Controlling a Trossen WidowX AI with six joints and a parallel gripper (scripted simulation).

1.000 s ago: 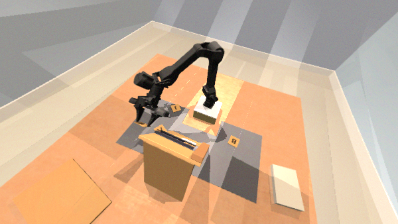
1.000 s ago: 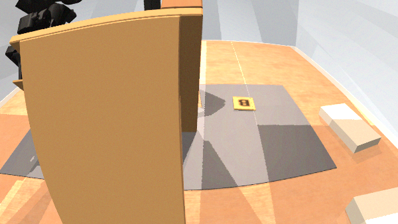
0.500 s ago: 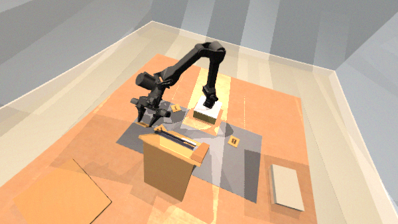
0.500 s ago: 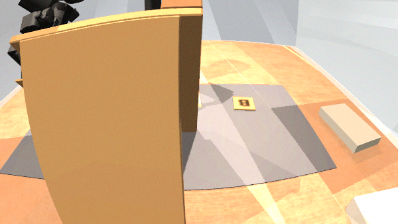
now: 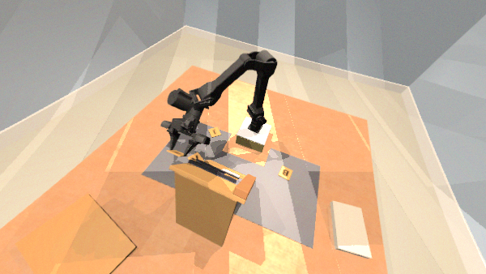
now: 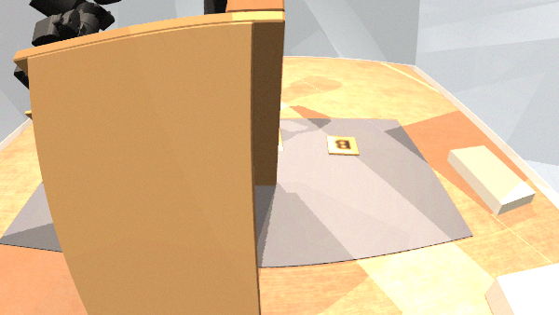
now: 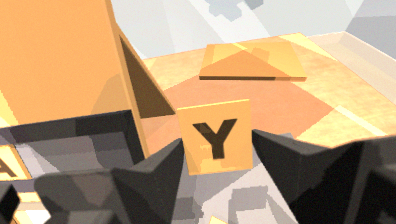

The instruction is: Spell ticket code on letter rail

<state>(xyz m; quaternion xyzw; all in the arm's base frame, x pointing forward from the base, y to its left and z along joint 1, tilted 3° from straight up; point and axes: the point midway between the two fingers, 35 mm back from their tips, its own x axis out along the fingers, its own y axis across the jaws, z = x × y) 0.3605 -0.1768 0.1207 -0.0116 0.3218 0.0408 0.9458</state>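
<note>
My gripper (image 5: pixel 179 152) (image 7: pixel 216 139) is shut on the yellow Y tile (image 5: pixel 176 153) (image 7: pixel 216 165), gripping it by opposite edges with the letter upright in the wrist view. The tile is beside the left end of the board (image 5: pixel 204 207) (image 6: pixel 154 163) (image 7: pixel 55 60), outside the dark rail (image 5: pixel 211 169) (image 7: pixel 100 119). An A tile (image 5: pixel 196 156) (image 7: pixel 11 164) is at the rail's right part. A B tile (image 5: pixel 285 173) (image 6: pixel 343 145) lies on the mat, right of the board. Another tile (image 5: pixel 215 132) lies behind the rail; its letter is unclear. I cannot read the ticket's code.
An orange block (image 5: pixel 245 187) closes the rail's right end. The grey mat (image 5: pixel 283 215) (image 6: pixel 373 238) lies under the board. A flat orange panel (image 5: pixel 77 239) (image 7: pixel 250 62) is at the front left. A pale block (image 5: pixel 351 227) (image 6: pixel 489 179) is at the right. The arm's base stands on a white box (image 5: pixel 251 143).
</note>
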